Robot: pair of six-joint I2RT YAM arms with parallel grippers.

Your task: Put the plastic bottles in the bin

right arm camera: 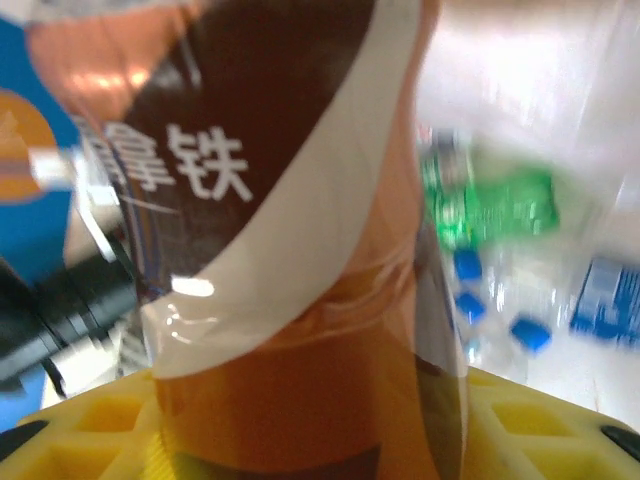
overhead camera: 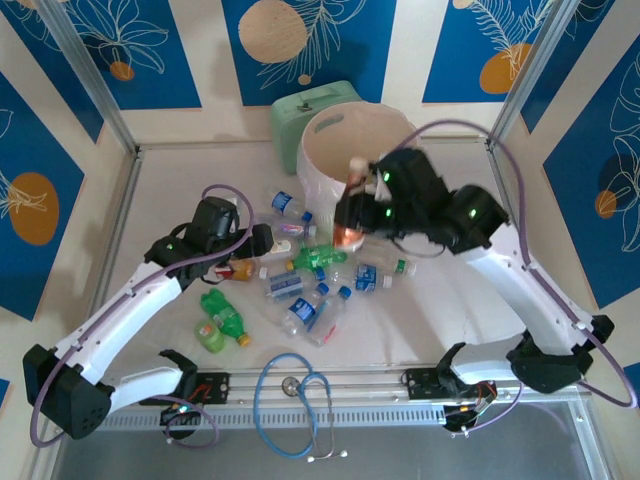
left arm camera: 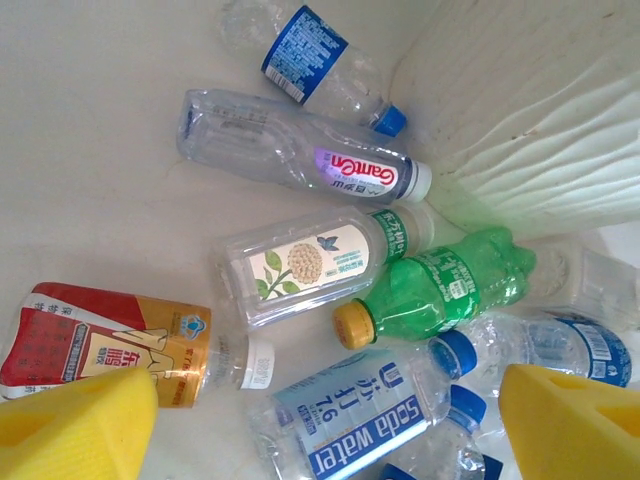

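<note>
Right gripper [overhead camera: 347,222] is clamped on a brown bottle [right arm camera: 290,250], with its yellow pads [right arm camera: 80,435] pressing the amber part. It holds the bottle roughly upright at the near rim of the bin [overhead camera: 318,170], which stands at the middle of the table's [overhead camera: 180,190] far edge. The step in hand looks like the drop. It is best done by carrying the bottle farther over the rim, high enough that its hanging end clears the wall. The jaws should part only once the whole bottle is above the opening, so it falls inside rather than tipping back onto the pile. Left gripper [overhead camera: 268,240] hovers with jaws spread over the other bottles [overhead camera: 285,287], which lie on their sides in a heap at the table's middle, just in front of the bin. It would do well to keep clear of the right arm. The held bottle is clear plastic with a dark brown label crossed by a cream band and white Chinese characters. It looks smooth, so a firm squeeze seems wise.
</note>
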